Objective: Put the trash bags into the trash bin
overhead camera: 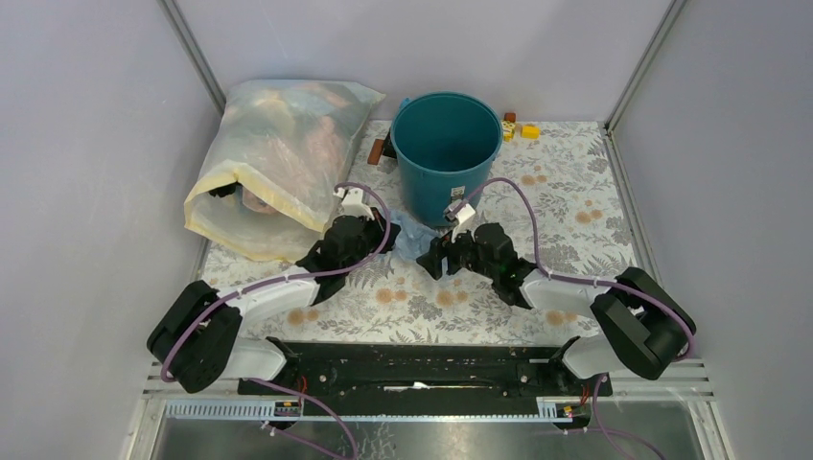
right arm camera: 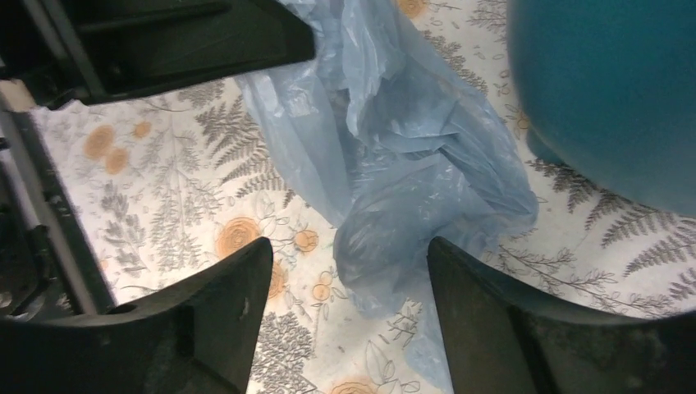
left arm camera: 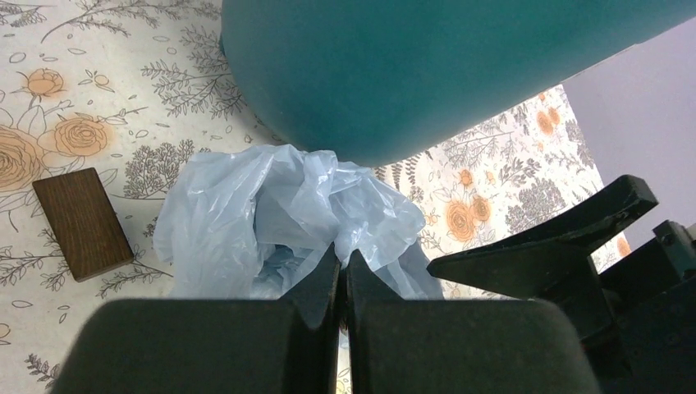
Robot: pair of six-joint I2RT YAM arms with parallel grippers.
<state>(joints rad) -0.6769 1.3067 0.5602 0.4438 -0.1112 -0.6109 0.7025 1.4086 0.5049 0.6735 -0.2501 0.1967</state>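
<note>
Beside the round teal plastic bucket (overhead camera: 436,196), the crinkly pale-blue plastic bag (left arm camera: 271,205) was pinched by the left fingers (left arm camera: 320,287) — the right fingers (right arm camera: 222,312), spread astride it, likely needed closing.

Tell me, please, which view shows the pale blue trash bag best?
The left wrist view: nearly the whole crumpled trash bag shows. The right wrist view crops its top; the top external view shows only a sliver by the trash bin.

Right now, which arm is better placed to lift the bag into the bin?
Left, probably: left gripper is shut on the blue bag beside the bin; right gripper is open, only straddling it.
</note>
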